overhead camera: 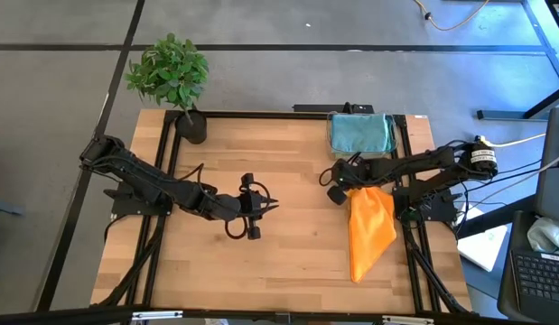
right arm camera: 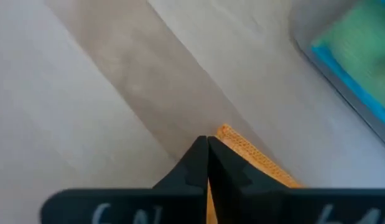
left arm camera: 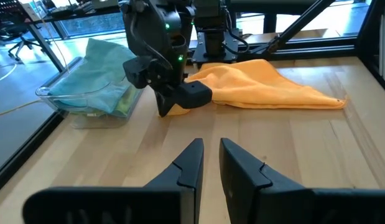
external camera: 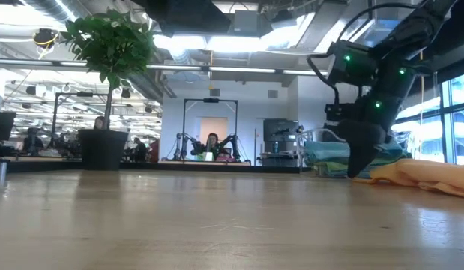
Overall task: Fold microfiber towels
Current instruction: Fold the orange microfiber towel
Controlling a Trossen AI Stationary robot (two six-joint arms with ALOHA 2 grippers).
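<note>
Where the right gripper (overhead camera: 337,193) comes down to the table (overhead camera: 288,262), we find the orange towel (overhead camera: 369,230) directly at its fingertips: the cloth's upper corner lies at the gripper and the rest trails away from it toward the table's front edge. We read the towel's long axis as running from the back of the table to the front, broad at the gripper end and narrowing to a point at the near end. It lies crumpled on the right side of the wooden surface, just in front of the clear plastic bin (overhead camera: 362,152), which holds a teal towel (overhead camera: 360,132) on top of other cloths.

In the right wrist view, we see the fingers pressed together with an orange corner (right arm camera: 242,146) at their tips; we cannot tell whether any fabric is pinched between them.

The left gripper (overhead camera: 261,206) waits above the table's centre, well apart from the towel, its fingers (left arm camera: 189,165) set to a narrow gap and holding nothing.
</note>
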